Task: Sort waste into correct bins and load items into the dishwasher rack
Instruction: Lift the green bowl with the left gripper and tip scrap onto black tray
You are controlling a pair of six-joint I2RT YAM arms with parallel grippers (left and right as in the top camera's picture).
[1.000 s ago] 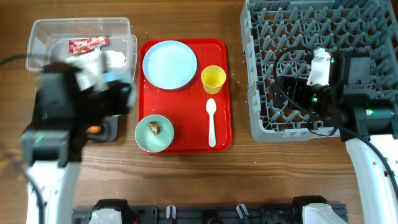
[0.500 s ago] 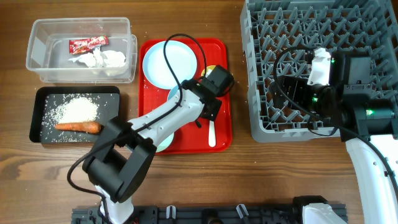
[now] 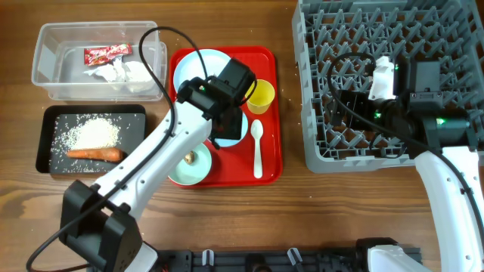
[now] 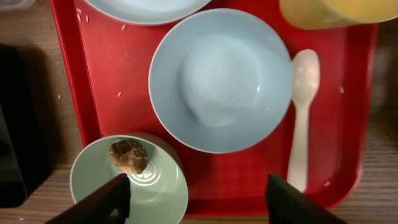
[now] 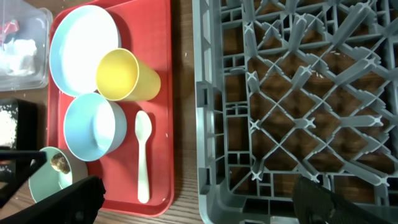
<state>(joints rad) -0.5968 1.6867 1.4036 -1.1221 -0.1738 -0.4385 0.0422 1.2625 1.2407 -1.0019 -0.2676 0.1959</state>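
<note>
Over the blue bowl [image 4: 221,81], left claw [image 4: 198,182] hangs spread wide; right claw [image 5: 198,186] gapes above the rack [image 5: 298,93] at three o'clock.

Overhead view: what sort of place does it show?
Probably a test setup staged as a dish-clearing station, not a real kitchen: a loaded red serving tray, a grey dishwasher rack and a clear waste tub, all on one wooden table.

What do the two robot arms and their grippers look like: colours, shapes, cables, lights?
Both arms have white tubular links and black boxy joints. The left arm carries a looping black cable; the right arm too, plus small green lights. The fingers are flat, dark wedges.
</note>
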